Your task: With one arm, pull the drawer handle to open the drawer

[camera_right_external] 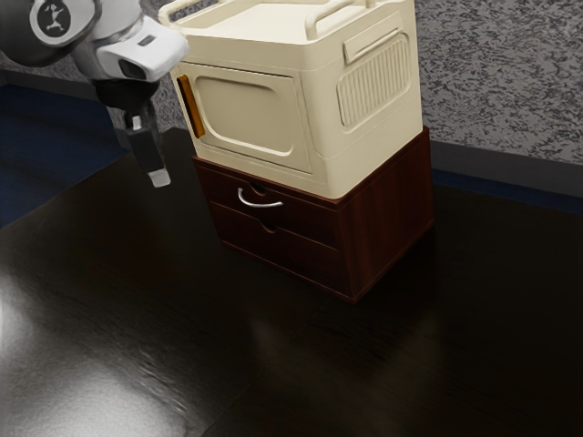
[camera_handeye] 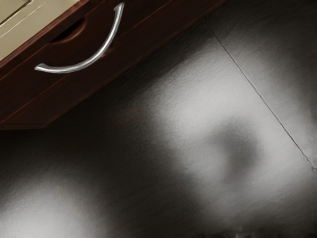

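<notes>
The curved silver handle (camera_right_external: 259,204) was on the face of the upper drawer (camera_right_external: 310,217), in the dark red wooden cabinet (camera_right_external: 387,215) on the table (camera_right_external: 301,369). From the black two-finger gripper (camera_right_external: 158,177) it lay toward the exterior view's right and a little lower in that view, with a clear gap between them. Whether the fingers stood spread or closed I could not tell; they were not on the handle. Its long axis ran crosswise along the drawer front, both ends fixed there and the middle bowing outward. The upper drawer looked flush with the cabinet, so the pull was still to be made. The next move, as I judged it, was to go across to the handle, line up to take the bar across its length, then draw straight out from the front. A grip near one end might have slipped along the curve.
</notes>
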